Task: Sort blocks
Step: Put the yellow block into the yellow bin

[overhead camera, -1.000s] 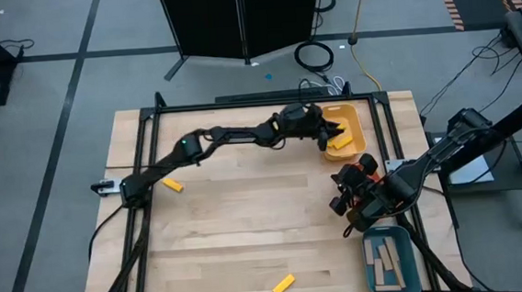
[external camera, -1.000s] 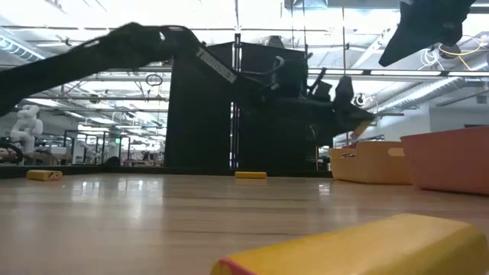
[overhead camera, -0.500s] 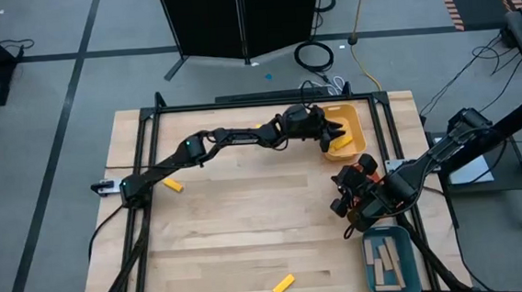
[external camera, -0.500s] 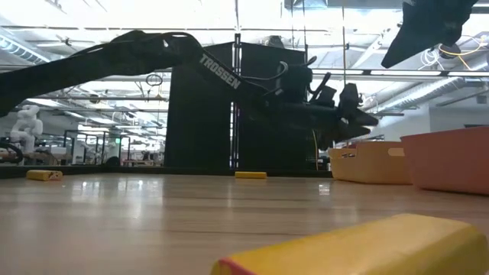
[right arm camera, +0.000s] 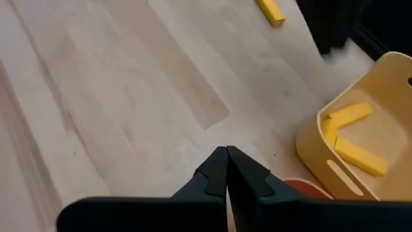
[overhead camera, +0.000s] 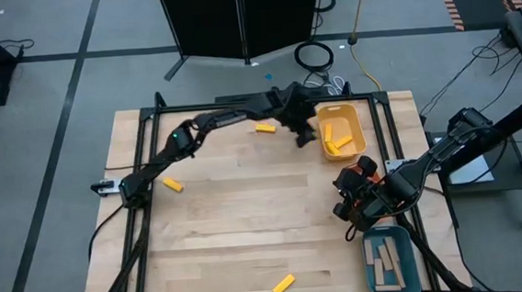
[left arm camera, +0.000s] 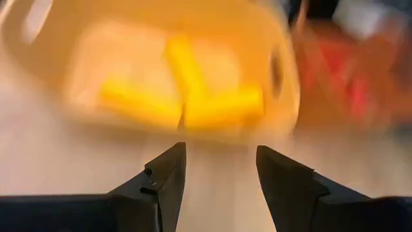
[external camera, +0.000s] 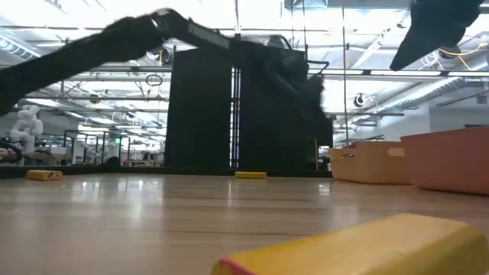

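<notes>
No legible writing shows. The left hand (overhead camera: pixel 303 136) hangs released and empty just beside the yellow tray (overhead camera: pixel 360 145), which holds 3 yellow blocks (overhead camera: pixel 338 139). The right hand (overhead camera: pixel 346 206), clenched shut and empty, sits near the teal tray (overhead camera: pixel 407 254) holding tan blocks (overhead camera: pixel 386 266). 3 more yellow blocks (overhead camera: pixel 264 126) lie on the tabletop (overhead camera: pixel 239 221).

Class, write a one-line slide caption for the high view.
Left gripper open beside the yellow tray of yellow blocks; right gripper shut, waiting.

Pale wooden table top (overhead camera: pixel 248 220): smooth, slightly shiny. Small yellow wooden blocks (overhead camera: pixel 284 284): painted, smooth. Yellow plastic tray (overhead camera: pixel 357 146): smooth, matt.
</notes>
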`<state>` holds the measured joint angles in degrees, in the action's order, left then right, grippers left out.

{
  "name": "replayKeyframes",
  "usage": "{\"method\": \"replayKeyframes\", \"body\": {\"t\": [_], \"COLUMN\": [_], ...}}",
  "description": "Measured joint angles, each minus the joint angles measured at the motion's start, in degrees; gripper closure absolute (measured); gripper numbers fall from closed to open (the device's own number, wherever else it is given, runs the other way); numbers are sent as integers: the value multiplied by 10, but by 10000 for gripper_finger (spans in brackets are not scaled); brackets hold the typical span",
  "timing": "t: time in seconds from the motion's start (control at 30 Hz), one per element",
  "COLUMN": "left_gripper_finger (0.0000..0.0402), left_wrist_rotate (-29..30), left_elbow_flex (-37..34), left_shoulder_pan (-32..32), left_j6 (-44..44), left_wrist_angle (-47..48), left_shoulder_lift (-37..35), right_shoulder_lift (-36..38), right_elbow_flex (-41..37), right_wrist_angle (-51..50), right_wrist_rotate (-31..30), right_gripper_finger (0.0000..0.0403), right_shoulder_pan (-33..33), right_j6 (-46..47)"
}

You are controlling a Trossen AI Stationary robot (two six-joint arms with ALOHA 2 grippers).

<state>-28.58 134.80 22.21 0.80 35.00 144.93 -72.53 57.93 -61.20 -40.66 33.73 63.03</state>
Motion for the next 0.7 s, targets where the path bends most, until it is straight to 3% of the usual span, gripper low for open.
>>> {"method": "replayKeyframes", "body": {"t": [0.17,0.3,0.43,0.7], "left_gripper_finger": [217,217,217,217], "left_wrist_rotate": [169,225,241,223], "left_elbow_flex": [2,-1,-2,-1], "left_shoulder_pan": [4,9,39,84], "left_j6": [247,383,403,404], "left_wrist_angle": [261,376,406,362], "left_shoulder_lift": [-66,-60,-50,-39], "right_shoulder_lift": [0,-2,-2,-2], "right_elbow_flex": [0,-3,-24,-75], "right_wrist_angle": [16,31,38,56], "right_wrist_rotate": [3,2,2,5], "right_gripper_finger": [403,403,403,403], "right_shoulder_pan": [6,9,8,9], "right_j6": [-17,-49,-66,-56]}}
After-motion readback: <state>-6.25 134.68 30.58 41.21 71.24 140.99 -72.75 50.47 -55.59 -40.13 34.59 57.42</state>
